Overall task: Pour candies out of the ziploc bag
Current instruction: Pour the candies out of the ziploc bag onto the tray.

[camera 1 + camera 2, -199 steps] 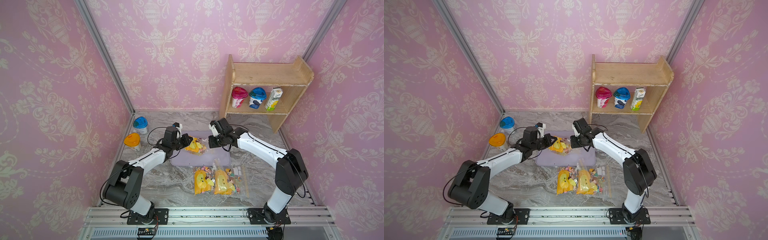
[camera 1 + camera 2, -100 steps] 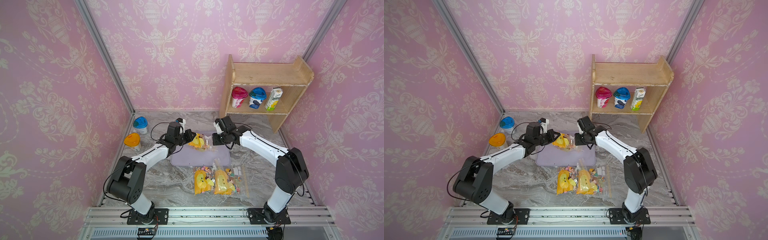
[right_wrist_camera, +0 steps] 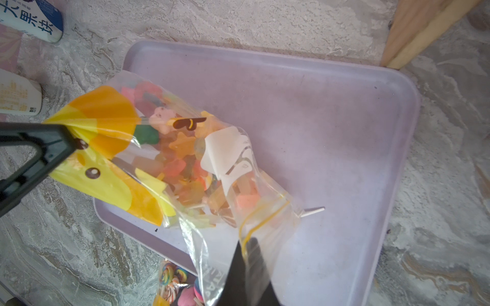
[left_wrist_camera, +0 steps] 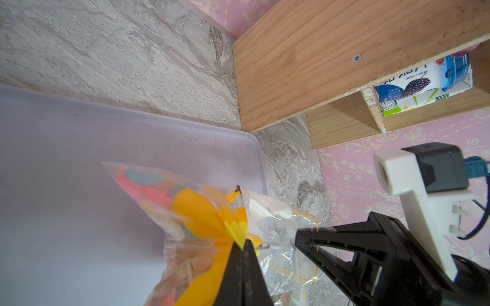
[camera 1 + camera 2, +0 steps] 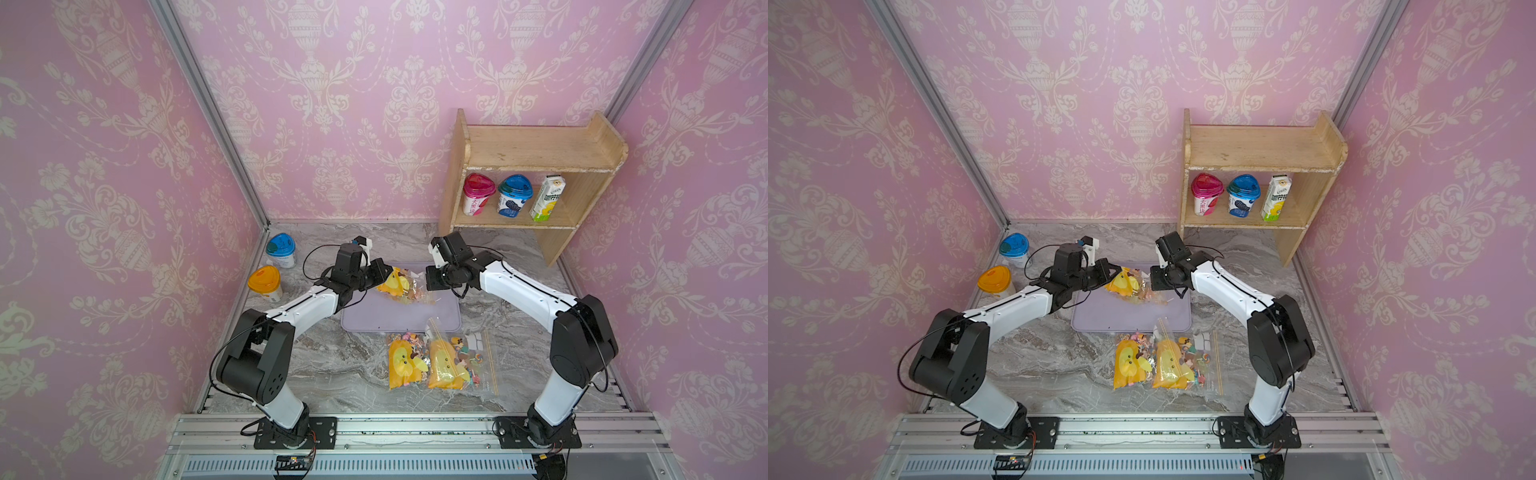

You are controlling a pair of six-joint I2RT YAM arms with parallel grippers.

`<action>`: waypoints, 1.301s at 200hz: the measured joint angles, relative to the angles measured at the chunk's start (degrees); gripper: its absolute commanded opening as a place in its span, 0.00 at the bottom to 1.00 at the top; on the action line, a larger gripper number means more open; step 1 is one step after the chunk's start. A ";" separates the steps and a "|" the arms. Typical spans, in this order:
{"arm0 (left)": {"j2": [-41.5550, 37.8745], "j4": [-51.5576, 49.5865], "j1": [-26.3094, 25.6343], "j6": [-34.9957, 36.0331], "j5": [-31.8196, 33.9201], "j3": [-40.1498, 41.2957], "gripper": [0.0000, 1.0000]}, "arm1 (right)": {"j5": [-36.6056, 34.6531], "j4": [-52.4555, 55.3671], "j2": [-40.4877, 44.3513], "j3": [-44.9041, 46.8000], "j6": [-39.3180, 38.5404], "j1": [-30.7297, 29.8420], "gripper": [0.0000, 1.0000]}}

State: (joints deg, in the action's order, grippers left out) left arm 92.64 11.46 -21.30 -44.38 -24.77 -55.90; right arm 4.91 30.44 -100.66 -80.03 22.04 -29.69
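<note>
Spanning the cell floor in both top views, grey marble tabletop (image 5: 332,374). Standing at its far right corner, wooden shelf (image 5: 536,145). Lying flat mid-table between the arms, lilac tray (image 5: 399,320), floor bare. Resting on the marble just beside the tray's near edge, two more bags (image 5: 440,361) of sweets, side by side. Held up over the tray's far half, stretched between both grippers, ziploc bag (image 5: 401,286), duck print in yellow and orange at one end, yellow zip line at the other. Clamped on the printed end, left gripper (image 5: 386,274), jaws pressed together with only film between them. Pinched on the zip edge, right gripper (image 3: 248,242), tips closed over clear plastic. Packed inside the held bag, massed toward its middle, candies (image 3: 183,159): pink, orange, green, yellow, some flower- or star-shaped. Showing near the zip edge, one thin white stick (image 3: 313,210); inside the film or lying on the tray, cannot tell.
</note>
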 measured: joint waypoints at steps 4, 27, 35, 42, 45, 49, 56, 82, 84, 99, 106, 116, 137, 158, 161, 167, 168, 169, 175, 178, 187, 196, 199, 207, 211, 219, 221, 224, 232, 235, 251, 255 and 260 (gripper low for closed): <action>0.00 0.04 0.00 0.00 -0.02 0.00 0.00 | 0.00 0.00 0.00 0.00 0.00 0.00 0.06; 0.00 -0.11 -0.07 0.00 -0.02 0.00 0.00 | 0.02 -0.02 0.00 0.07 0.00 0.04 0.06; 0.00 -0.17 -0.22 0.02 0.00 -0.02 0.00 | 0.02 -0.04 0.07 0.20 0.02 0.04 0.06; 0.00 -0.28 -0.28 0.04 0.00 -0.02 0.00 | 0.00 -0.11 0.13 0.42 0.02 0.04 0.06; 0.00 -0.35 -0.31 0.09 0.00 -0.02 0.00 | 0.00 -0.13 0.20 0.57 0.02 0.04 0.06; 0.00 -0.42 -0.31 0.20 0.02 -0.02 0.00 | 0.00 -0.15 0.24 0.76 0.02 0.04 0.05; 0.00 -0.46 -0.35 0.24 0.00 -0.02 0.00 | 0.02 -0.11 0.33 1.07 0.02 0.04 0.05; 0.00 -0.59 -0.66 0.28 0.00 -0.22 0.00 | 0.22 -0.17 0.42 1.27 0.04 0.11 0.03; 0.00 -0.61 -0.66 0.28 0.00 -0.26 0.00 | 0.24 -0.20 0.44 1.29 0.04 0.11 0.03; -0.02 -0.90 -0.98 0.44 0.09 -0.81 0.00 | 0.24 -0.76 0.85 2.14 0.20 0.20 0.02; -0.02 -0.94 -1.29 0.61 0.24 -1.03 0.00 | 0.24 -1.18 1.18 2.80 0.22 0.28 0.00; -0.02 -1.16 -1.81 1.01 0.61 -1.38 0.00 | 0.31 -1.22 1.31 3.23 0.26 0.39 0.00; -0.02 -1.68 -2.51 1.07 0.74 -1.84 0.00 | 0.90 -1.33 1.42 3.67 0.39 0.48 0.00; -0.11 -2.89 -2.62 1.49 1.20 -2.38 0.00 | 1.36 -2.12 2.60 5.14 0.44 0.48 0.00; -0.17 -3.06 -2.62 1.55 1.27 -2.49 0.00 | 1.29 -2.19 2.86 5.35 0.44 0.48 0.00; -0.35 -3.43 -2.62 1.73 1.46 -2.58 0.00 | 1.33 -2.32 3.43 5.75 0.44 0.48 0.00; -0.37 -3.45 -2.62 1.73 1.51 -2.58 0.00 | 1.33 -2.32 3.48 5.77 0.46 0.48 0.00; -0.42 -3.50 -2.62 1.77 1.53 -2.60 0.00 | 1.33 -2.29 3.58 5.81 0.46 0.48 0.00; -0.68 -3.69 -2.62 1.90 1.60 -2.60 0.00 | 1.40 -2.32 3.98 5.88 0.46 0.48 0.00; -0.81 -3.82 -2.64 1.92 1.60 -2.60 0.00 | 1.42 -2.32 4.13 5.88 0.44 0.48 0.00; -1.07 -3.89 -2.84 1.92 1.60 -2.62 0.00 | 1.77 -2.56 4.50 5.88 0.44 0.48 0.00; -1.16 -4.02 -2.91 1.92 1.60 -2.86 0.00 | 1.81 -2.78 4.79 5.92 0.46 0.48 0.00; -1.18 -4.07 -2.91 1.92 1.57 -2.95 0.00 | 1.92 -2.93 4.90 6.03 0.46 0.48 0.00; -1.40 -4.63 -3.02 2.03 1.64 -3.34 0.00 | 1.99 -3.39 5.38 6.54 0.57 0.48 0.00; -1.51 -5.03 -3.08 2.16 1.79 -3.50 0.00 | 2.01 -3.61 5.62 6.82 0.61 0.48 0.00; -1.97 -5.51 -3.28 2.62 2.27 -3.69 0.00 | 1.99 -3.91 6.19 7.48 0.66 0.48 0.00; -2.12 -5.60 -3.32 2.78 2.40 -3.74 0.00 | 2.01 -3.98 6.36 7.61 0.66 0.48 0.00; -2.32 -5.75 -3.41 2.97 2.64 -3.76 0.00 | 1.99 -4.04 6.51 7.76 0.66 0.48 0.00; -2.78 -6.05 -3.67 3.23 2.84 -3.89 0.00 | 2.01 -4.17 6.91 8.02 0.68 0.48 0.00; -2.89 -6.10 -3.69 3.30 2.93 -3.96 0.00 | 2.01 -4.20 6.95 8.04 0.70 0.48 0.00; -2.97 -6.43 -4.00 3.45 3.06 -4.39 0.00 | 2.21 -4.52 7.02 8.11 0.94 0.48 0.00; -2.97 -6.45 -4.02 3.45 3.06 -4.39 0.00 | 2.23 -4.61 7.02 8.20 1.07 0.48 0.00; -2.97 -6.54 -4.02 3.45 3.08 -4.39 0.00 | 2.27 -4.66 7.02 8.35 1.11 0.48 0.00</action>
State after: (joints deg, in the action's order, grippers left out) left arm 89.67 4.93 -25.32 -40.93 -21.69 -60.29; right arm 7.18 25.78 -93.65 -71.68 23.16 -29.21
